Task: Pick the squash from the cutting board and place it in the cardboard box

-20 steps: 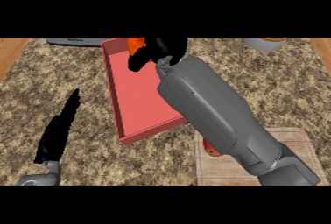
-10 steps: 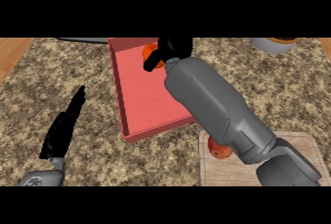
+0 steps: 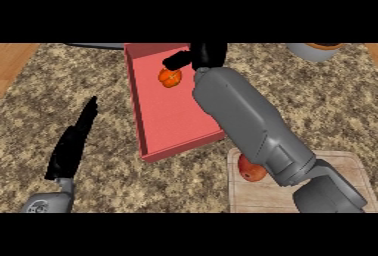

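Note:
The orange squash lies inside the red box, near its far end. My right hand hovers just behind and to the right of it, thumb stretched left above the squash, nothing held. The grey right forearm crosses the box's right wall and hides part of the wooden cutting board at the lower right. My left hand rests open at the lower left, fingers straight and pointing up, far from the box.
A red-orange round fruit sits on the cutting board beside my forearm. A grey bowl with something orange in it stands at the back right. A grey object shows at the back left. The speckled counter ends at a wooden strip on the left.
The squash was in my right hand over the box's far end; now it lies on the box floor, apart from the hand. The view has shifted a little. The left hand stayed put.

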Controlling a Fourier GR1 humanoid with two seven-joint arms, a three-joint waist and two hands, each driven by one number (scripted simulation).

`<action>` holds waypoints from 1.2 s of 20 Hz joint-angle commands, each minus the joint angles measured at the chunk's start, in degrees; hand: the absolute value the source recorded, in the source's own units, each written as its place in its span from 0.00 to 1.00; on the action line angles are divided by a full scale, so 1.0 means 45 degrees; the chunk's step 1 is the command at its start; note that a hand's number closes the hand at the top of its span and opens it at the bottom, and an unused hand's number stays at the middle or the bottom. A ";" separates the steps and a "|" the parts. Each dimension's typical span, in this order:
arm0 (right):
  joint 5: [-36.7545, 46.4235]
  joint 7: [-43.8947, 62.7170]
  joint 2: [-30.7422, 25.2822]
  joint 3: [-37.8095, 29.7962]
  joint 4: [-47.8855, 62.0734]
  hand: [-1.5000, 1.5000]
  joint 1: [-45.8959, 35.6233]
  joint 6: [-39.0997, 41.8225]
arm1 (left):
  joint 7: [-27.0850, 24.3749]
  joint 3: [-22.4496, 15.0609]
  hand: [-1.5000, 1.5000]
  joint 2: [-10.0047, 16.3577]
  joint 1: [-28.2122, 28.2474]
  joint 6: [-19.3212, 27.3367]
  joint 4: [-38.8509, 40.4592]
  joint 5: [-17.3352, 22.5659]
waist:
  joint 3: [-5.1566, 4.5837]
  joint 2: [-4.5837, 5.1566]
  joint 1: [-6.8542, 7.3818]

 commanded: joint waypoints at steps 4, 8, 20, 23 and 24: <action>-0.1579 -0.2278 0.0000 -0.1368 -0.1084 0.00 0.0748 -0.2971 | 0.0164 0.0186 0.50 0.0138 0.0342 0.0128 -0.0170 -0.0113 | 0.0020 -0.0140 -0.0467; -0.2237 -0.3695 -0.0002 -0.2899 -0.1544 0.00 0.0935 -0.3315 | -0.0155 0.0537 0.50 0.0202 0.0847 0.0211 -0.0064 0.0050 | 0.0016 -0.0227 -0.0869; -0.3129 -0.4250 -0.3068 -0.3474 -0.7750 0.00 0.6956 -0.1372 | 0.0032 0.0887 0.50 0.0229 0.1726 0.0068 -0.0799 0.0397 | 0.0017 -0.0481 -0.1609; -0.3745 -0.4326 -0.4249 -0.3913 -0.9346 0.00 0.8240 -0.0088 | 0.1016 0.0914 0.50 0.0402 0.1293 0.0025 -0.1612 0.0363 | 0.0021 -0.0444 -0.1549; -0.3680 -0.3812 -0.4864 -0.3995 -0.9880 0.00 0.8151 0.0375 | -0.0228 0.0961 0.50 0.0356 0.1552 -0.0039 -0.0411 0.0302 | 0.0005 -0.0417 -0.1532</action>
